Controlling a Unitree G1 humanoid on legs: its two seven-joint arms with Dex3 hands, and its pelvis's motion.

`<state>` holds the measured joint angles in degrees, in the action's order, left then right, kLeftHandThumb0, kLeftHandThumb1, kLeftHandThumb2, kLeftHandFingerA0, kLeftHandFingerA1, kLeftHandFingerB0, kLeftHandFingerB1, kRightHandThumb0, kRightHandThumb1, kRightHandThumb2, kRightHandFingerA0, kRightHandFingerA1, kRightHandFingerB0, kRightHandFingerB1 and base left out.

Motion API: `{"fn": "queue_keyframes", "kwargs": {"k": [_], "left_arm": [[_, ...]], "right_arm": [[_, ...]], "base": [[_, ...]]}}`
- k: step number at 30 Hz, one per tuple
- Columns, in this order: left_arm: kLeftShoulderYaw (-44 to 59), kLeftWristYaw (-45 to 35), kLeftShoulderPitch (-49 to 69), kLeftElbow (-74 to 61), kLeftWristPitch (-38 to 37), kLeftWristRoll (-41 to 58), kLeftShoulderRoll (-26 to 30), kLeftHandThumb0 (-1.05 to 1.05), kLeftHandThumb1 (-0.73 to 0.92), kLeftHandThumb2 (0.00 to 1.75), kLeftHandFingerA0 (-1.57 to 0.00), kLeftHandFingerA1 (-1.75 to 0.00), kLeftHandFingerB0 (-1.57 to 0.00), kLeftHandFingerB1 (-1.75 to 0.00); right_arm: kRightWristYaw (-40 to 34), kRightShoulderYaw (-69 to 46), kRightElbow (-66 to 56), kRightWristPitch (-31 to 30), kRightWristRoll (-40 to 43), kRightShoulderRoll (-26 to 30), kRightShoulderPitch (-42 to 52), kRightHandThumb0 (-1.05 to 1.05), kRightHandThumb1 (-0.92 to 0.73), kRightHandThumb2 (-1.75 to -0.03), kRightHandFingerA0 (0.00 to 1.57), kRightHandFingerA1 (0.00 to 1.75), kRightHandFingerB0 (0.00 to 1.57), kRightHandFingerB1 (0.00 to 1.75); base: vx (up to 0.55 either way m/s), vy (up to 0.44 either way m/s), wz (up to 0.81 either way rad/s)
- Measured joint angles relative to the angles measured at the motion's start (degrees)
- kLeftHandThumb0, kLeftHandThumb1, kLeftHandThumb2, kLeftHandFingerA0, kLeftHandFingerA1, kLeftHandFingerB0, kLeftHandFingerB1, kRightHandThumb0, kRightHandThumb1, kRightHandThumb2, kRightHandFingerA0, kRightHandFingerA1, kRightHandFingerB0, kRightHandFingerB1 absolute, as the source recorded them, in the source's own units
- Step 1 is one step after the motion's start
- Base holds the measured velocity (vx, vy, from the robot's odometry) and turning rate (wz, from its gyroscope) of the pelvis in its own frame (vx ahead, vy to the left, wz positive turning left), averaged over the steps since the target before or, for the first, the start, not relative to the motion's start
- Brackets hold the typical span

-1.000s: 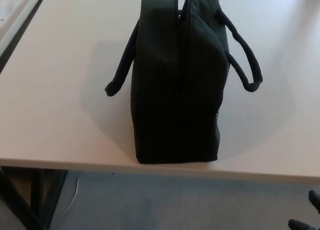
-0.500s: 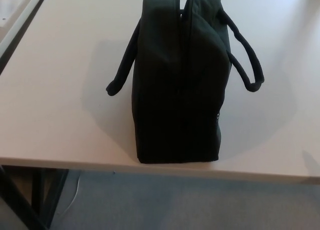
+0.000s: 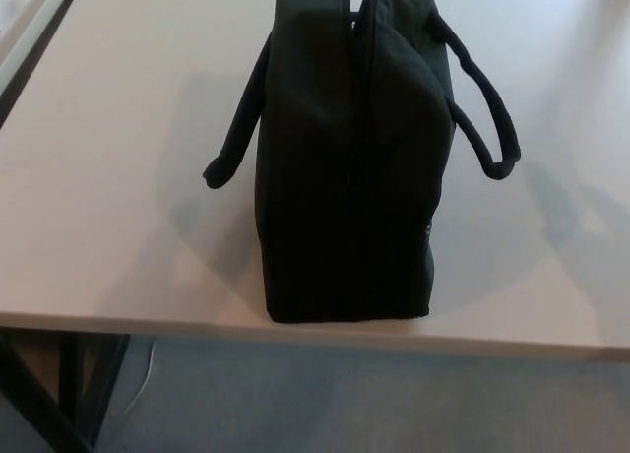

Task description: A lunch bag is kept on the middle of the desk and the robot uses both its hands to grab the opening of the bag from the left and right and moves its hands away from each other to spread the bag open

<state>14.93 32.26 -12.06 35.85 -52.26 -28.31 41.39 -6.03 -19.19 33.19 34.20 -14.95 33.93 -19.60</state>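
The black lunch bag (image 3: 349, 167) stands on the pale counter (image 3: 108, 177), near the middle of its width and close to the near edge; its front end almost reaches that edge. It rests on its base with the opening upward, so the zipper line (image 3: 356, 128) runs away from the camera along the top of the bag; I judge this placing is chosen so that one hand can come to each side of the opening. The opening looks closed or nearly closed; only at the far top does a small gap seem to show, and I cannot tell how far the zipper is undone.

The left handle (image 3: 236, 128) hangs down on the left side and the right handle (image 3: 484, 113) hangs on the right; both fall away from the top, which leaves the opening free to be grabbed.

Neither hand of the robot is in the picture, so I cannot tell how its fingers are, open or closed, and nothing has hold of the bag. Soft shadows lie on the counter at the right of the bag; what makes them is not visible.

In my judgement the task is at its beginning; the bag is not yet spread. The next step calls for both hands to arrive at the top edges from left and right.
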Motion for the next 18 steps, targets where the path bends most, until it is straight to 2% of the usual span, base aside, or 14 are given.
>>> {"fn": "queue_keyframes", "kwargs": {"k": [1,3,4,5,6,7,8,9,10,12,13,15,17,18], "left_arm": [[-0.66,0.39,-1.18,0.28,-0.07,-0.55,0.35,0.06,0.37,0.85,-0.08,-0.49,-0.05,-0.47],[-2.71,1.22,-4.61,0.77,-0.21,-2.12,1.02,0.05,0.37,0.85,-0.08,-0.49,-0.06,-0.47],[-3.44,1.46,-5.73,0.93,-0.26,-2.63,1.2,0.06,0.34,0.82,-0.09,-0.49,-0.05,-0.48],[-4.83,1.91,-7.45,1.29,-0.34,-3.47,1.5,0.05,0.37,0.83,-0.1,-0.48,0.0,-0.45],[-6.2,2.44,-8.95,1.73,-0.37,-4.39,1.63,0.05,0.37,0.83,-0.1,-0.48,0.0,-0.45],[-7.55,2.91,-10.15,2.22,-0.36,-5.21,1.67,0.05,0.57,0.58,-0.2,-0.3,-0.09,-0.27],[-8.82,3.36,-11.07,2.75,-0.35,-5.93,1.67,0.06,0.42,0.89,-0.1,-0.47,0.0,-0.45],[-10.35,3.84,-12.07,3.39,-0.34,-6.85,1.67,0.06,0.42,0.89,-0.1,-0.47,0.0,-0.45],[-11.52,4.22,-12.77,3.9,-0.33,-7.47,1.67,0.08,0.61,0.58,-0.28,-0.3,-0.12,-0.31],[-15.07,5.23,-14.76,5.65,-0.26,-9.37,1.66,0.06,0.61,0.58,-0.29,-0.3,-0.18,-0.31],[-16.4,5.57,-15.46,6.24,-0.19,-10.04,1.65,0.03,0.41,0.9,-0.09,-0.47,-0.08,-0.47],[-20.19,6.62,-17.33,7.76,0.03,-12.05,1.61,0.01,0.41,0.89,-0.11,-0.47,-0.12,-0.48],[-23.81,7.58,-18.75,9.04,0.33,-13.83,1.46,0.0,0.41,0.88,-0.1,-0.47,-0.09,-0.47],[-25.17,7.95,-19.22,9.49,0.44,-14.49,1.37,0.03,0.59,0.6,-0.25,-0.31,-0.07,-0.27]], "right_arm": [[-0.35,0.98,0.6,-0.02,-0.69,0.55,-1.3,-0.41,-0.58,-0.58,0.52,0.4,0.25,0.3],[-1.16,4.06,2.02,0.0,-2.72,1.73,-5.11,-0.44,-0.62,-0.59,0.56,0.4,0.25,0.3],[-1.46,5.19,2.49,0.04,-3.4,2.13,-6.36,-0.49,-0.64,-0.59,0.76,0.46,0.3,0.31],[-1.91,7.07,3.2,0.09,-4.59,2.69,-8.33,-0.53,-0.68,-0.61,0.95,0.71,0.33,0.31],[-2.32,8.74,3.88,0.15,-5.59,3.06,-10.05,-0.53,-0.68,-0.61,0.95,0.71,0.33,0.31],[-2.66,10.18,4.53,0.19,-6.43,3.32,-11.47,-0.52,-0.66,-0.6,0.85,0.57,0.32,0.31],[-2.91,11.5,5.09,0.2,-7.2,3.51,-12.66,-0.62,-0.62,-0.87,0.68,0.57,0.25,0.43],[-3.24,12.93,5.67,0.2,-8.02,3.63,-14.01,-0.62,-0.62,-0.87,0.68,0.57,0.25,0.43],[-3.51,14.09,6.12,0.2,-8.69,3.72,-15.01,-0.53,-0.68,-0.6,0.67,0.42,0.28,0.31],[-4.13,17.39,7.54,0.19,-10.63,3.86,-17.94,-0.53,-0.62,-0.59,0.68,0.42,0.28,0.3],[-4.3,18.54,8.05,0.18,-11.31,3.88,-19.0,-0.45,-0.52,-0.56,0.49,0.36,0.26,0.3],[-4.83,21.48,9.4,0.19,-12.98,3.87,-21.69,-0.51,-0.44,-0.67,0.36,0.41,0.19,0.36],[-5.17,24.02,10.15,0.18,-14.41,3.85,-23.79,-0.47,-0.44,-0.65,0.33,0.4,0.15,0.34],[-5.31,24.93,10.26,0.17,-14.89,3.85,-24.52,-0.32,-0.46,-0.61,0.29,0.38,0.2,0.33]], "base": [[0.0,0.0,0.0],[0.0,0.0,0.0],[0.0,0.0,0.0],[0.0,0.0,0.0],[0.0,0.0,0.0],[0.0,0.0,0.0],[0.0,0.0,0.0],[0.0,0.0,0.0],[0.0,0.0,0.0],[0.0,0.0,0.0],[0.0,0.0,0.0],[0.0,0.0,0.0],[0.0,0.0,0.0],[0.0,0.0,0.0]]}}
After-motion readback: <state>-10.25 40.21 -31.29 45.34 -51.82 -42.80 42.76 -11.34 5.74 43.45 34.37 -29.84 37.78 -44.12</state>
